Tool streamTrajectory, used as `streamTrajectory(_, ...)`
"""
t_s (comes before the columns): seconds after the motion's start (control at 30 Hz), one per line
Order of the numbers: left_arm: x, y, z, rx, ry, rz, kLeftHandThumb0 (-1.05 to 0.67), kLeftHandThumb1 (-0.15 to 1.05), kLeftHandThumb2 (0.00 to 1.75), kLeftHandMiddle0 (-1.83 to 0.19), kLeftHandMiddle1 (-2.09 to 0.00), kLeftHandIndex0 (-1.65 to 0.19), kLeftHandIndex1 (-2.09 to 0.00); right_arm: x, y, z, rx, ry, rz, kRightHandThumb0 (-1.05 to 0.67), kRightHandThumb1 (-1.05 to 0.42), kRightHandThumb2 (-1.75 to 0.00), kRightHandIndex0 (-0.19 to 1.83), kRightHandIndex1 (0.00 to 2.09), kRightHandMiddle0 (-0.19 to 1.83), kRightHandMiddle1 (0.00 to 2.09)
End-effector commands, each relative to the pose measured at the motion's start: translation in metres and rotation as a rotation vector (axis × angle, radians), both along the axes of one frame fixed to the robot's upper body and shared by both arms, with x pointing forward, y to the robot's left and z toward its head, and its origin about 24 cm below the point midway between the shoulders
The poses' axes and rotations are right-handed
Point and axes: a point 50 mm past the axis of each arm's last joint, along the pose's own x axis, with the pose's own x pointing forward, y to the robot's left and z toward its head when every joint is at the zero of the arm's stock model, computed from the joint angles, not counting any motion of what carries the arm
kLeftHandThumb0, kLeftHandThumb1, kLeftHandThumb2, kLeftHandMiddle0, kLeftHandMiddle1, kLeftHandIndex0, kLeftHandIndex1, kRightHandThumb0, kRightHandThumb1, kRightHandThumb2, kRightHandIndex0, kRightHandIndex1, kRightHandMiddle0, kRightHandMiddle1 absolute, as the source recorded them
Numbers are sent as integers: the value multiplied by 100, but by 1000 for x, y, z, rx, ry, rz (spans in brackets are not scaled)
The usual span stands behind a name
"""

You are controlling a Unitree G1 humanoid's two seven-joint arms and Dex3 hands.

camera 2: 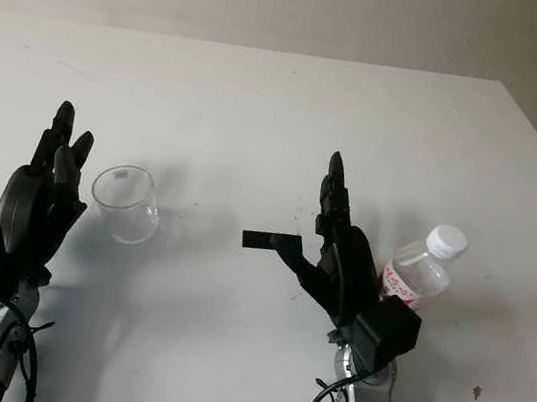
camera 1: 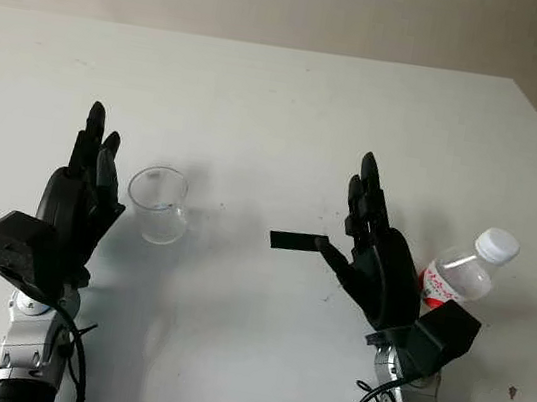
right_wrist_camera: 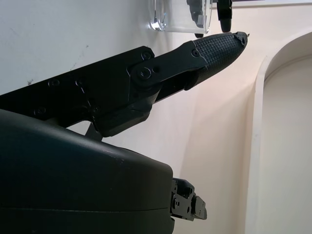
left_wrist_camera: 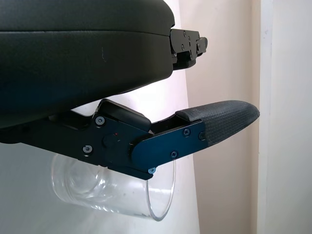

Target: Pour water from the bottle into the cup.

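Where beige wall begins, white table [camera 1: 282, 112].

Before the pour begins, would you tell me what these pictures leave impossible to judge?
- Bottle: its lower body sits behind the right hand in both eye views, so the water level is unknown.
- Bottle label: print too small to read.
- Cup: partly behind the left hand's fingers in the left wrist view.

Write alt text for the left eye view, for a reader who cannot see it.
Two black robot hands are raised, open, over a white table: the left hand beside an empty clear cup, the right hand beside a capped water bottle on its outer side. A small black strip lies between the hands.
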Motion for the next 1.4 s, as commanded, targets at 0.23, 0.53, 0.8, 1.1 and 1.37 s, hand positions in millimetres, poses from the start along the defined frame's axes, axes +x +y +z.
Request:
streamTrajectory(0.23, 1, -8, 0, -1, -7, -21, -88, 105, 74, 19, -37, 8, 0, -7, 8, 56, 28, -140, 99, -93, -102, -5, -19, 0, -19, 0)
streamTrajectory(0.53, 3, -15, -2, -13, 0, -23, -86, 105, 79, 19, -29, 11, 0, -19, -1, 114, 99, -251, 256, -93, -101, -5, -19, 0, -19, 0)
streamTrajectory(0.8, 5, -17, -5, -29, 8, -24, -86, 105, 80, 19, -30, 11, 0, -34, -26, 160, 43, -438, 232, -94, -99, -5, -19, 0, -19, 0)
streamTrajectory(1.1, 7, -17, -6, -36, 5, -27, -86, 105, 80, 19, -27, 12, 0, -51, -50, 186, 103, -570, 186, -87, -99, -5, -19, 0, -19, 0)
streamTrajectory(1.37, 8, -15, -7, -25, 9, -32, -87, 105, 78, 19, -24, 13, 0, -82, -79, 195, 21, -649, -9, -81, -95, -5, -19, 0, -19, 0)
